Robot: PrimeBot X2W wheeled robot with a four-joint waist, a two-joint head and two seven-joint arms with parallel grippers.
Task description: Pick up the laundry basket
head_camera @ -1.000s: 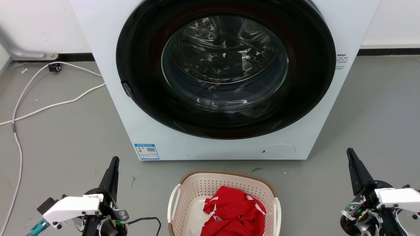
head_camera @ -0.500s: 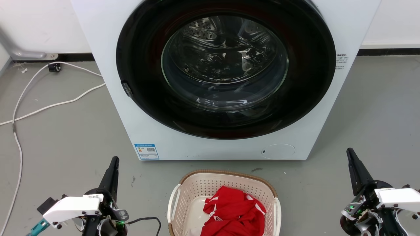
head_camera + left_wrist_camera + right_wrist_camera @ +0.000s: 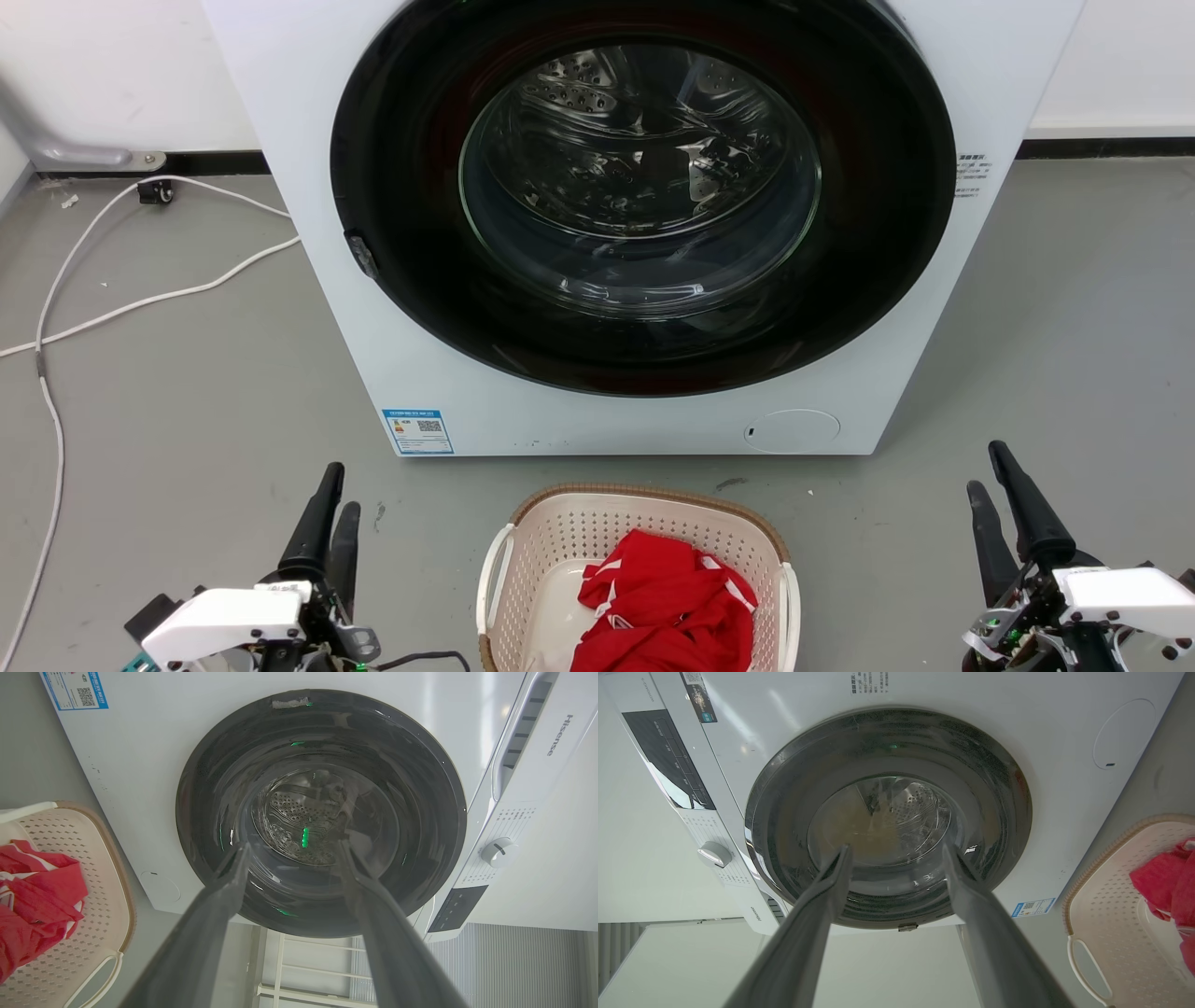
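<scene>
- In the left wrist view, the name Hisense (image 3: 556, 735) can be read on the washing machine (image 3: 299, 187). Its front has one blue sticker (image 3: 417, 430) with a square code.
- One laundry basket (image 3: 644, 492) sits on the floor (image 3: 187, 401) near the machine's front, between the two grippers. It holds one red cloth (image 3: 663, 597).
- Left gripper (image 3: 341, 487) and right gripper (image 3: 986, 467): jaws apart, holding nothing.

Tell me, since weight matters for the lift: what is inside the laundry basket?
A crumpled red garment lies in the laundry basket, toward its right. Anything beneath the cloth is hidden.
</scene>
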